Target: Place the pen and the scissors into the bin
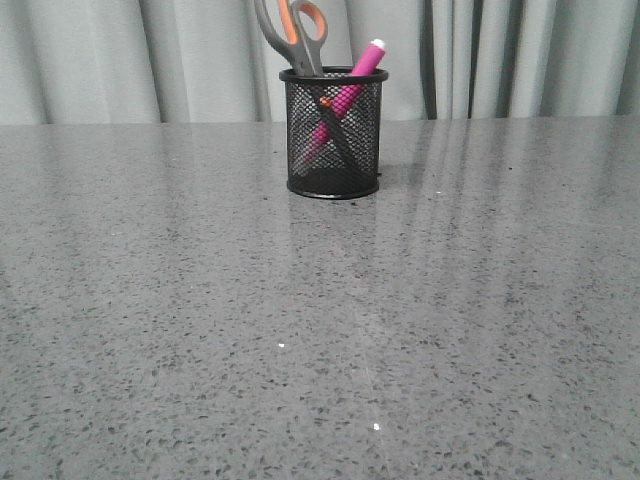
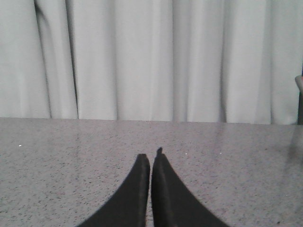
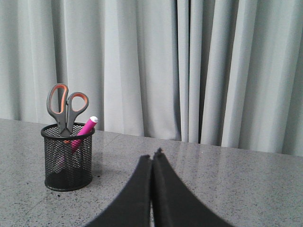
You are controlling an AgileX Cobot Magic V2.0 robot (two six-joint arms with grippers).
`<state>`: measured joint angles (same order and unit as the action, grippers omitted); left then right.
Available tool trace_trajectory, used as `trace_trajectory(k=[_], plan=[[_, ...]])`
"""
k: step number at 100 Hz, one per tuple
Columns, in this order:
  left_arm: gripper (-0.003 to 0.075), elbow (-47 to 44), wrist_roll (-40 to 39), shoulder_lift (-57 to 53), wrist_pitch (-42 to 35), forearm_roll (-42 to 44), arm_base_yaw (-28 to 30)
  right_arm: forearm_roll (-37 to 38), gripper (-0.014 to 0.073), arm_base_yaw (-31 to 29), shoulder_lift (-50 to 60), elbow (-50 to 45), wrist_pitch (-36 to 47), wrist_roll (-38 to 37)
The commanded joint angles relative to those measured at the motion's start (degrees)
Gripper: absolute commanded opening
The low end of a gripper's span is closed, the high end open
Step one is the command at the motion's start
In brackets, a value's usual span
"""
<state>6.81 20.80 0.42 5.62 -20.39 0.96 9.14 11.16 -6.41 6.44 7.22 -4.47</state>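
Pen and scissors standing in bin on grey surface, left gripper and right gripper both pressed closed, holding nothing

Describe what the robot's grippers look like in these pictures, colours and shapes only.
Only the fingers show. The left gripper has two matte black fingers, broad at the base and curving to narrow tips. The right gripper looks the same: two plain black, tapered, curved fingers. No cables, markings or arm links are visible in any view.
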Motion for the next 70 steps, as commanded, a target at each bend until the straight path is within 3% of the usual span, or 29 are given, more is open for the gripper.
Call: trace_trajectory(k=[1,31,46,70], plan=[[-0.0019,0.93,-15.56,0.63,-3.38,16.25,-0.45,-0.27,-0.0076,-0.22,-0.4,1.42,4.28,0.32],[-0.0019,-5.38,-16.68,-0.03,-6.3,20.39,-5.08,-0.27,-0.0076,-0.22,-0.4,1.42,4.28,0.32],[-0.0019,-9.7,-16.68,-2.71,-8.33,18.25,-4.0,-0.27,-0.0076,-0.22,-0.4,1.42,4.28,0.32],[-0.0019,-9.44,-16.68,-2.59,-6.71,17.66,-3.85,-0.27,-0.0076,-0.22,-0.4,1.42,4.5,0.32]])
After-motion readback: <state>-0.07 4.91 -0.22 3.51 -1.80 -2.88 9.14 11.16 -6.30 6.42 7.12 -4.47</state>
